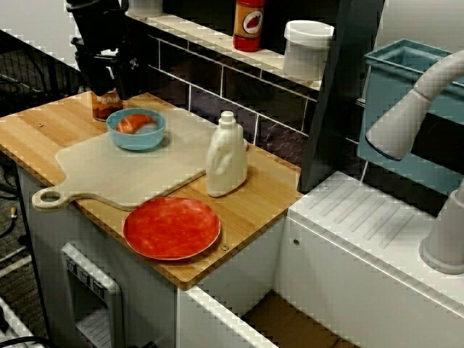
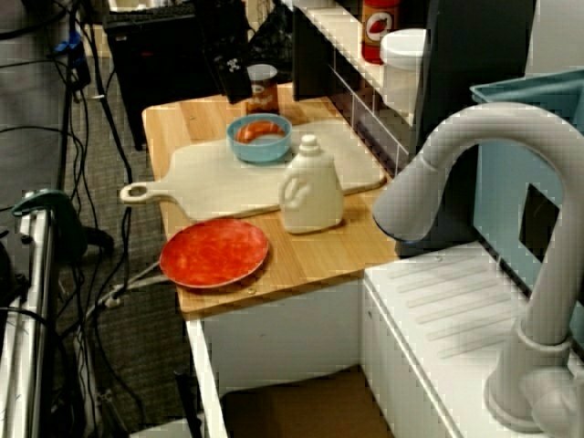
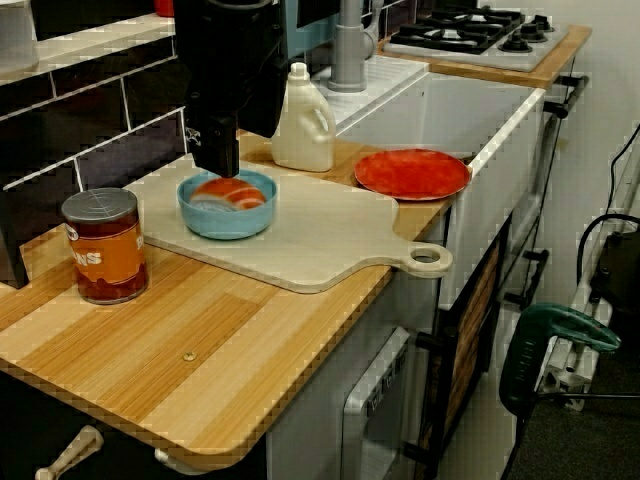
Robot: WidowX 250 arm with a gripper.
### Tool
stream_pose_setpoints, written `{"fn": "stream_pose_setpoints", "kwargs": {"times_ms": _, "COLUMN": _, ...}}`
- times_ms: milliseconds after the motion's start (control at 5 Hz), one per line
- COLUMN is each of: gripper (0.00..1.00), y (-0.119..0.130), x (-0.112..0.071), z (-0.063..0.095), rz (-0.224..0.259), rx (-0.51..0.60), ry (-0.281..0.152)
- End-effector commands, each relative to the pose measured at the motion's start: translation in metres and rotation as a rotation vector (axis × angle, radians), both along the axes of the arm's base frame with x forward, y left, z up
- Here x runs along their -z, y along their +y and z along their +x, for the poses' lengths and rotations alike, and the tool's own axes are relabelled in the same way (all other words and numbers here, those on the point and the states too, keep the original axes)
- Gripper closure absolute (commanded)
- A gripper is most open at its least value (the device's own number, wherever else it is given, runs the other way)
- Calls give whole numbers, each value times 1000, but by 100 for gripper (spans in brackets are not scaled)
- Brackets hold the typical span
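The blue bowl [image 1: 138,141] sits on the far part of a pale cutting board [image 1: 130,174], and an orange-and-white piece of food [image 1: 135,122] lies inside it. The black gripper [image 3: 215,162] hangs just over the bowl's rim on the wall side. Seen from the counter's end it hovers close above the rim, and I cannot tell whether it touches. Its fingers point down at a slight tilt. How far apart they stand cannot be told from any view, and nothing shows between them.

A can [image 3: 103,245] with an orange label stands upright on the wooden counter [image 1: 254,196], just off the board and near the bowl. In the front view the gripper hides its top.

A cream plastic bottle [image 1: 226,156] stands upright at the board's other end. A bare red plate [image 1: 172,228] lies near the counter's front edge, beside the board (not on it). On the shelf behind are a red sauce bottle [image 1: 249,24] and a white tub [image 1: 307,49]. A grey faucet [image 2: 474,155] arches over the sink side.
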State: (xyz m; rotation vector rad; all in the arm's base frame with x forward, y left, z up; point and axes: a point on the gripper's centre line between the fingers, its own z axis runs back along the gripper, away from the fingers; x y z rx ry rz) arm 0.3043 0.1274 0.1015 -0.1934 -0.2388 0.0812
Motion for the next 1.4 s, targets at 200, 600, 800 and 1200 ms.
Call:
{"fn": "stream_pose_setpoints", "kwargs": {"times_ms": 200, "gripper": 0, "y": 41, "x": -20, "z": -10, "rz": 54, "rx": 34, "ry": -121}}
{"fn": "stream_pose_setpoints", "kwargs": {"times_ms": 600, "gripper": 0, "y": 62, "x": -23, "z": -8, "rz": 66, "rx": 64, "ry": -168}}
{"fn": "stream_pose_setpoints", "kwargs": {"times_ms": 800, "gripper": 0, "y": 70, "x": -23, "z": -5, "rz": 62, "rx": 56, "ry": -166}}
{"fn": "stream_pose_setpoints", "kwargs": {"times_ms": 1200, "gripper": 0, "y": 87, "x": -19, "z": -7, "rz": 68, "rx": 110, "ry": -199}}
